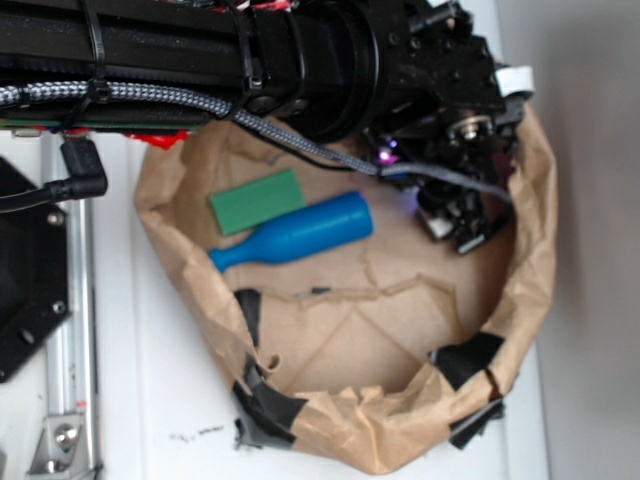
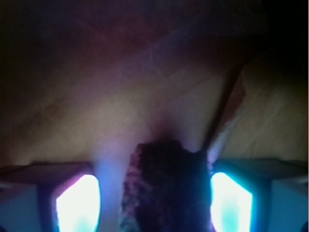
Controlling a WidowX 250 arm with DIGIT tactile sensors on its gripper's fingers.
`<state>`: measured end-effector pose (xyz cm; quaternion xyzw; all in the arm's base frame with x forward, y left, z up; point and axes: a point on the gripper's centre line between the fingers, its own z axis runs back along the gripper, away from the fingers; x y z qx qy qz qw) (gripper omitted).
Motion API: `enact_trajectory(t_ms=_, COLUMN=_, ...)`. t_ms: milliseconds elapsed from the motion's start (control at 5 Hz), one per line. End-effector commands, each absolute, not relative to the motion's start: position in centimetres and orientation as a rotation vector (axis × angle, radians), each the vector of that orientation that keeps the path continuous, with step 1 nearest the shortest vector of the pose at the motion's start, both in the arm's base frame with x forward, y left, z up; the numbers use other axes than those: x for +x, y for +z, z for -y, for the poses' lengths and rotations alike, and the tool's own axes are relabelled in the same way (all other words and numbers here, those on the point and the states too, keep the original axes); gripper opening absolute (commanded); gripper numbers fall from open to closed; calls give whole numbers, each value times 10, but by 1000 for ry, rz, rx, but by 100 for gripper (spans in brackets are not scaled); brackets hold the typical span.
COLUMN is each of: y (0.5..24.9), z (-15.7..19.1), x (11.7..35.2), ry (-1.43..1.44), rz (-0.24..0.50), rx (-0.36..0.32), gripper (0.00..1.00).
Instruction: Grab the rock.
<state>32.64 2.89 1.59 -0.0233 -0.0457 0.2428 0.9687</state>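
The small dark brown bumpy rock [image 2: 166, 186] sits between the black robot gripper's [image 2: 154, 203] two glowing fingers [image 2: 77, 203], inside the crumpled brown paper ring [image 1: 525, 290]. I cannot tell if the jaws squeeze it.

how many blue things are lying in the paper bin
1. A blue bottle-shaped piece lies near the bin's upper left, just below the green block. The arm covers the bin's top edge, so more may be hidden there.

A tan paper bag [image 1: 530, 250] patched with black tape [image 1: 465, 358] is shown, holding a green block [image 1: 256, 200] and blue bottle [image 1: 300, 232]. A dark brown, mottled rock [image 2: 166, 186] is seen.
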Motion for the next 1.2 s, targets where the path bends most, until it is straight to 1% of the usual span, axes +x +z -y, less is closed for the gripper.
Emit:
enact_trajectory(t_ms=0, y=68, z=-3, x=315, ry=284, rz=170, rx=49, gripper=0)
enact_trajectory(t_ms=200, y=113, z=8, x=292, ry=121, rz=223, rx=-8, gripper=0)
enact_trajectory(t_ms=400, y=144, z=12, x=277, ry=36, rz=236, rx=-62, gripper=0)
enact_trajectory(t_ms=600, y=161, z=9, x=273, ry=24, rz=234, rx=-86, gripper=0)
enact_trajectory(t_ms=1000, y=162, z=10, x=270, ry=18, rz=232, rx=-103, gripper=0)
